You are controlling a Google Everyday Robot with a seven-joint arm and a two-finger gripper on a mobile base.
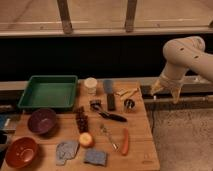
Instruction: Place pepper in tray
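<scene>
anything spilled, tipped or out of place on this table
Nothing stands out. The tray sits flat at the back left of the table, the pepper lies near the front edge, right of the apple, and the gripper hangs beyond the table's right side.

Tally on the wooden table point(140, 125):
- green tray point(50, 77): one
- bowls: two, a purple bowl point(41, 121) and a red-brown bowl point(21, 151)
- pepper point(125, 141): one
- apple point(86, 140): one
- grape bunch point(81, 120): one
- pale cup point(90, 85): one
- grey-blue sponges: two, a left sponge point(66, 150) and a right sponge point(95, 157)
- small utensils mid-table: several, too jumbled to number

Gripper point(167, 91): one, hanging beyond the table's right edge.
</scene>
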